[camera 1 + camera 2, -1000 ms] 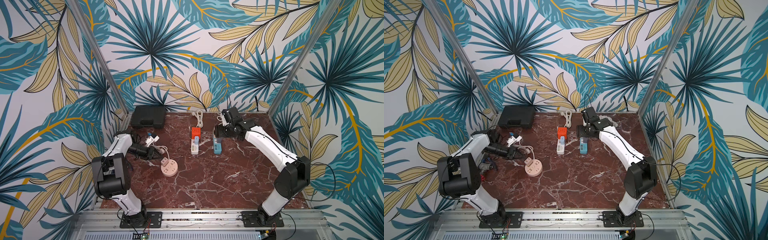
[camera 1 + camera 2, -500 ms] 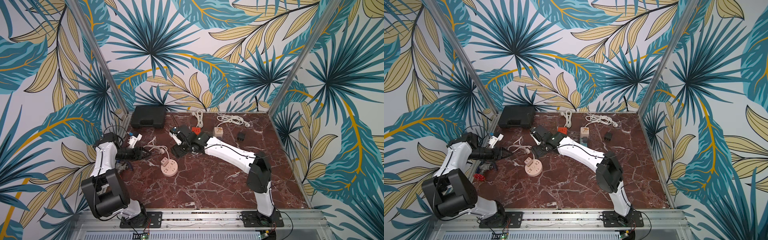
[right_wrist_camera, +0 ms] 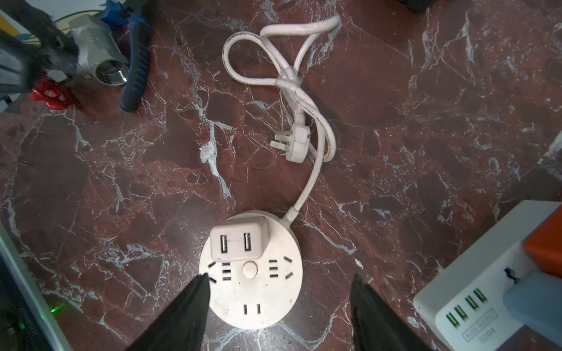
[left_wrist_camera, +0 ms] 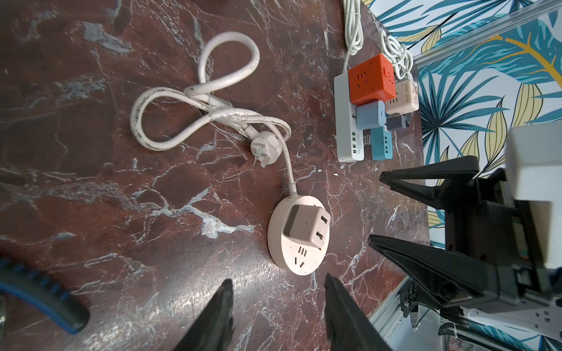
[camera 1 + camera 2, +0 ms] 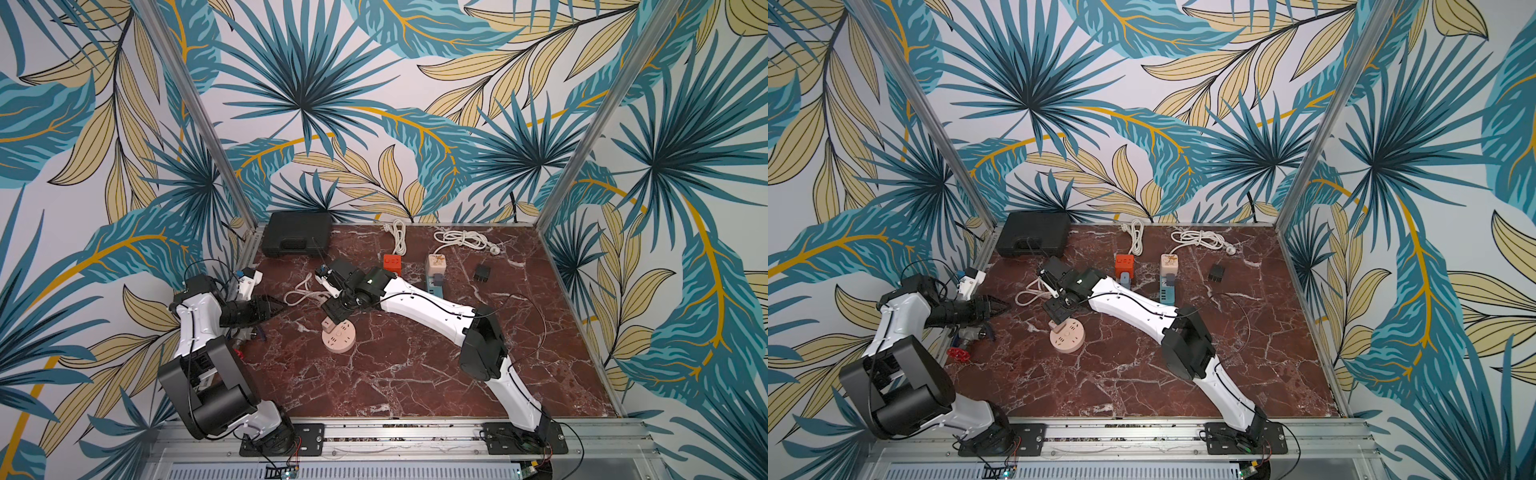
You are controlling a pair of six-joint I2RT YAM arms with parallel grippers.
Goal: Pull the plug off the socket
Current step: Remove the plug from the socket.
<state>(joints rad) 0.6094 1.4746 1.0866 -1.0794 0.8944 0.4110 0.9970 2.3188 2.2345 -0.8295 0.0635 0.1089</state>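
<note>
At the left edge of the worktop (image 5: 415,374), the left pincer (image 5: 281,308) points inward, its jaws partly apart with nothing between them. Next comes a looped white cord (image 4: 220,113), which runs to the round pink socket (image 5: 341,341). The beige plug (image 3: 237,243) sits pushed into the socket near its rim. The right pincer (image 3: 279,276) hangs over it, jaws wide and empty, clear of both. Farther right are an orange cube (image 5: 391,262) and a black adapter (image 5: 482,272).

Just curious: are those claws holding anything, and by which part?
Nothing is held: left gripper and right gripper are open and empty, the plug untouched in its socket.
</note>
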